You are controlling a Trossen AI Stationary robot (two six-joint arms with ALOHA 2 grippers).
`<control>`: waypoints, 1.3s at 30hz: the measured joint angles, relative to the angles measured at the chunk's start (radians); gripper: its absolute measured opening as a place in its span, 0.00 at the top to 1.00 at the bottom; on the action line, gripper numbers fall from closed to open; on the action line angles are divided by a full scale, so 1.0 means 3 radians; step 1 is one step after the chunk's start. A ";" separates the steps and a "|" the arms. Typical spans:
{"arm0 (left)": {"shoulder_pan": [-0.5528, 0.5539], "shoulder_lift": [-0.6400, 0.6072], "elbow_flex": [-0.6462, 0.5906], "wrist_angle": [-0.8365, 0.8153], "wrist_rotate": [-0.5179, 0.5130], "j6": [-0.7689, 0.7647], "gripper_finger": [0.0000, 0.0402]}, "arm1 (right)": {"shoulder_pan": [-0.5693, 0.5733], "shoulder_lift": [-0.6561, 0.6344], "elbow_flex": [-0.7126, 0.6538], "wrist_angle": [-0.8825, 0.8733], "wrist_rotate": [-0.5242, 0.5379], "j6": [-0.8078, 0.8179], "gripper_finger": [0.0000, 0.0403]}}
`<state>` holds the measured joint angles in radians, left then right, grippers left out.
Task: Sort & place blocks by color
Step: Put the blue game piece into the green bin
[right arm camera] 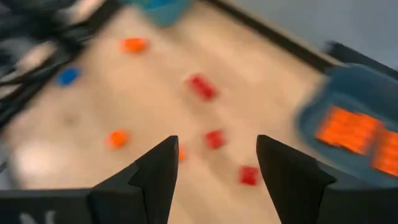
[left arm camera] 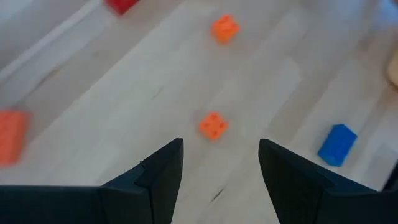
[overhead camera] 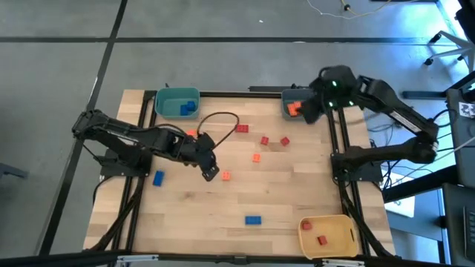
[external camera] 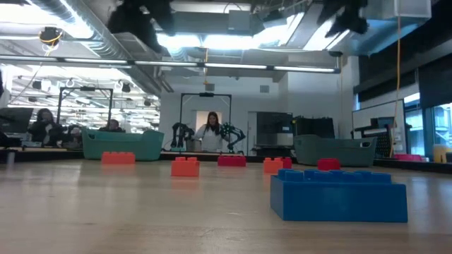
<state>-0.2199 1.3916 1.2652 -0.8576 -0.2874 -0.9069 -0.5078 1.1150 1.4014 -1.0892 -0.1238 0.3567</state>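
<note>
Small blocks lie scattered on the wooden table: red ones (overhead camera: 242,128) (overhead camera: 264,140) (overhead camera: 285,141), orange ones (overhead camera: 257,158) (overhead camera: 191,133), blue ones (overhead camera: 158,178) (overhead camera: 253,220). My left gripper (overhead camera: 210,172) hangs open over mid-table, just left of an orange block (overhead camera: 225,176). In the left wrist view that block (left arm camera: 213,126) lies flat on the wood ahead of the gap between the fingers (left arm camera: 221,149). My right gripper (overhead camera: 312,107) is raised beside the grey-blue bin (overhead camera: 288,95) at the far right. It is open and holds nothing (right arm camera: 217,168). Orange blocks (right arm camera: 351,127) rest in that bin.
A teal bin (overhead camera: 169,96) with blue blocks stands at the far left. A yellow bin (overhead camera: 338,241) with two red blocks stands at the near right corner. A dark cable (overhead camera: 219,117) loops over the table near the teal bin. Black frame rails border both sides.
</note>
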 joint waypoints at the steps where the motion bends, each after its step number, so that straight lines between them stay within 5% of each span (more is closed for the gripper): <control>1: 0.0001 0.0027 0.0000 0.0087 0.0049 0.0131 0.49 | 0.0130 -0.0055 0.0000 0.0021 -0.0062 -0.0001 0.46; 9: -0.0130 0.0382 0.0000 0.0860 0.0578 0.1263 0.49 | 0.1191 -0.0388 -0.0005 0.0625 -0.0366 0.0088 0.46; 16: -0.0367 0.0715 0.0000 0.1380 0.0854 0.1667 0.49 | 0.2147 -0.0420 -0.0005 0.0975 -0.0688 -0.0597 0.46; 29: -0.0738 0.1151 0.0064 0.2197 0.0643 0.1958 0.49 | 0.3189 -0.0148 -0.0006 0.0965 0.0000 -0.0505 0.46; 39: -0.0857 0.1838 0.1184 0.1720 0.0316 0.2166 0.49 | 0.3772 -0.0150 0.0010 0.0067 0.0339 0.0154 0.46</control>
<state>-0.4769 1.9429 1.6204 -0.3417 -0.1926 -0.2571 0.6239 1.0698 1.4044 -1.0689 -0.0220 0.4030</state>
